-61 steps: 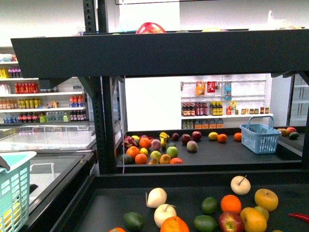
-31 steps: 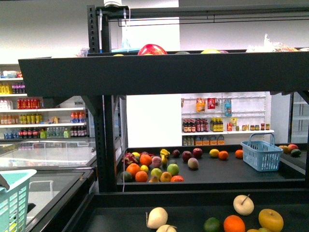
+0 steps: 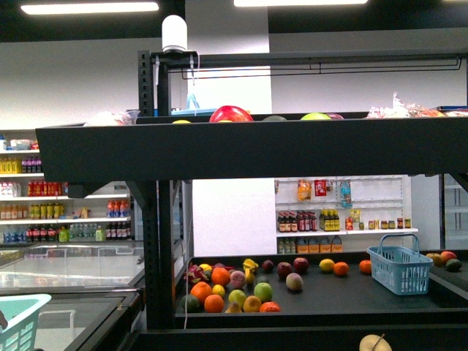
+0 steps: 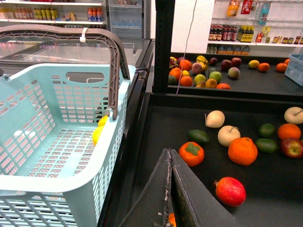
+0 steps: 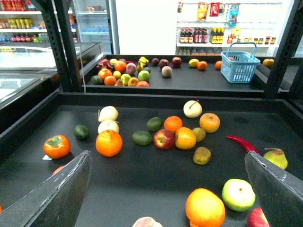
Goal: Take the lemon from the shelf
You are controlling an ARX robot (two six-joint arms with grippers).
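1. Left claw (image 4: pixel 171 189): two dark, flat, matte fingers pressed together into a wedge, nothing pinched. It hangs over the near tray of the shelf (image 4: pixel 151 137).
2. Right claw (image 5: pixel 168 189): fingers spread wide, one at each edge of its wrist view, empty, above the same tray.
3. Lemon (image 4: pixel 98 133): bright yellow and smooth. It lies inside the pale green basket (image 4: pixel 61 179), against the perforated plastic wall nearest the shelf. It is partly hidden by that wall and the brown handle. It sits beside the left claw, across the basket wall, and is not touching it.
4. Shelf: black metal, flat trays with tall rims. The tray holds loose fruit, including a glossy pomegranate (image 4: pixel 230 191) just beside the left claw.
5. View differences:
   - Only the left wrist view shows the lemon.
   - The right wrist view adds a red chili (image 5: pixel 242 143).
   - The front view shows neither claw. It shows the upper tier rim (image 3: pixel 256 150) and a blue basket (image 3: pixel 400 269) on the far tray.
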